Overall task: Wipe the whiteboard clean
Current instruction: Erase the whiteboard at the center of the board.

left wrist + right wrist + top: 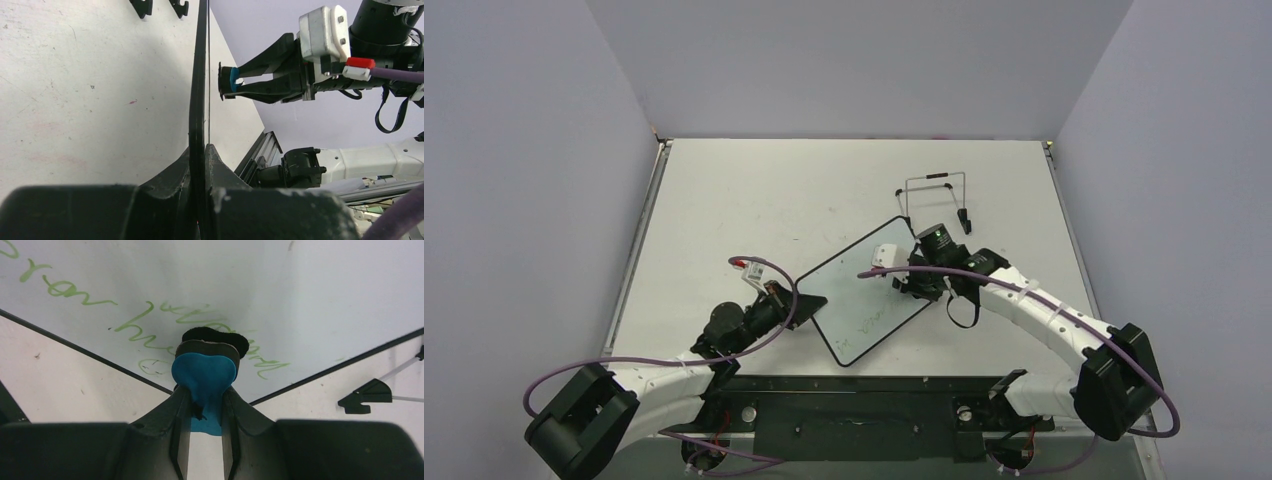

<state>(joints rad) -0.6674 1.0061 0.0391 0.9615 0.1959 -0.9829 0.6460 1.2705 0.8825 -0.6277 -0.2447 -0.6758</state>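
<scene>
The whiteboard was held up over the table's middle, turned like a diamond. A wire stand (934,195) lay past it at 1 o'clock. The left gripper (200,152) was clamped on the board's corner at 9 o'clock, and that camera saw the board only edge-on. The right gripper (205,392) pinched a blue-and-black eraser (204,370) at the board's face near 2 o'clock, hiding that corner from above. The green writing (150,322) was too scribbly to read.

Left gripper (199,152) pinches the whiteboard (200,75) edge-on, and the right gripper (235,81) has a blue eraser (233,78) right at its face, maybe touching, hard to say.
</scene>
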